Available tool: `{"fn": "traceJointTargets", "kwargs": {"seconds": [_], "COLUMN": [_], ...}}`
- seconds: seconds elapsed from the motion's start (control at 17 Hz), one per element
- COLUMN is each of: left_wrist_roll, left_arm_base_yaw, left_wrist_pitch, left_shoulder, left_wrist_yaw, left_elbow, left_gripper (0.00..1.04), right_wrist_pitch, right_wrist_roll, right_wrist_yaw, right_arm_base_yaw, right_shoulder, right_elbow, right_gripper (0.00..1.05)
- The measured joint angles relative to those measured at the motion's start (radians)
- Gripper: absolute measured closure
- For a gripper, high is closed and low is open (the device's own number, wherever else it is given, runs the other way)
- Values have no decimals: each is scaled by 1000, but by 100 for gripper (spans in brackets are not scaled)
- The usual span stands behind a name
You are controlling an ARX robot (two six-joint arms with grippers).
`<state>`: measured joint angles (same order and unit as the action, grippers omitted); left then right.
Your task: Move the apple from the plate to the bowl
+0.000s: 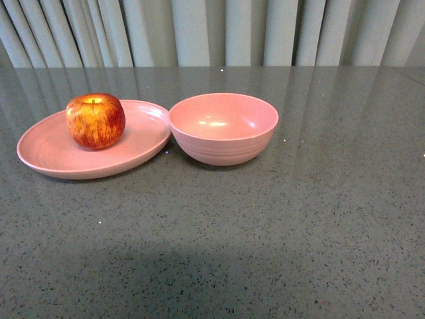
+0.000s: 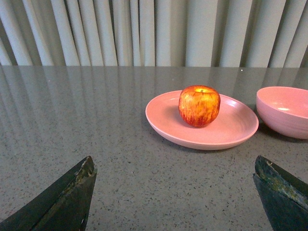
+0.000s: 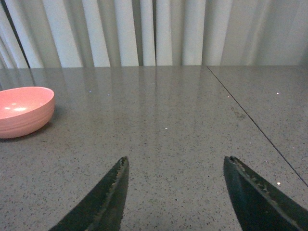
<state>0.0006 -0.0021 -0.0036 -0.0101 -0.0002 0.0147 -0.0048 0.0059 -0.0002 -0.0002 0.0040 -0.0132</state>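
Observation:
A red apple point(image 1: 95, 120) with yellow streaks rests upright on the shallow pink plate point(image 1: 46, 153) at the table's left. Touching the plate's right rim stands the deep pink bowl point(image 1: 224, 128), with nothing inside. Neither arm shows in the front view. My left gripper point(image 2: 173, 163) is open over bare table, well short of the plate point(image 2: 231, 130) and apple point(image 2: 199, 105); the bowl point(image 2: 284, 111) lies beyond to one side. My right gripper point(image 3: 175, 161) is open too, holding nothing, with the bowl point(image 3: 21, 111) far off at the frame's edge.
The grey speckled table point(image 1: 299, 219) runs back to a pale pleated curtain point(image 1: 212, 32). A thin seam in the tabletop point(image 3: 255, 122) shows in the right wrist view.

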Motion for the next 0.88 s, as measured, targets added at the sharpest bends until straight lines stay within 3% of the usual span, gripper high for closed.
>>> {"fn": "traceJointTargets", "kwargs": {"seconds": [0.23, 0.88], "left_wrist_roll": [0, 0], "left_arm_base_yaw": [0, 0], "left_wrist_pitch": [0, 0], "left_shoulder": [0, 0], "left_wrist_yaw": [0, 0], "left_elbow": [0, 0], "left_gripper": [7, 7], "right_wrist_pitch": [0, 0], "right_wrist_roll": [0, 0], "right_wrist_yaw": [0, 0], "right_arm_base_yaw": [0, 0], "right_shoulder": [0, 0], "right_elbow": [0, 0], "right_gripper": [7, 7]}}
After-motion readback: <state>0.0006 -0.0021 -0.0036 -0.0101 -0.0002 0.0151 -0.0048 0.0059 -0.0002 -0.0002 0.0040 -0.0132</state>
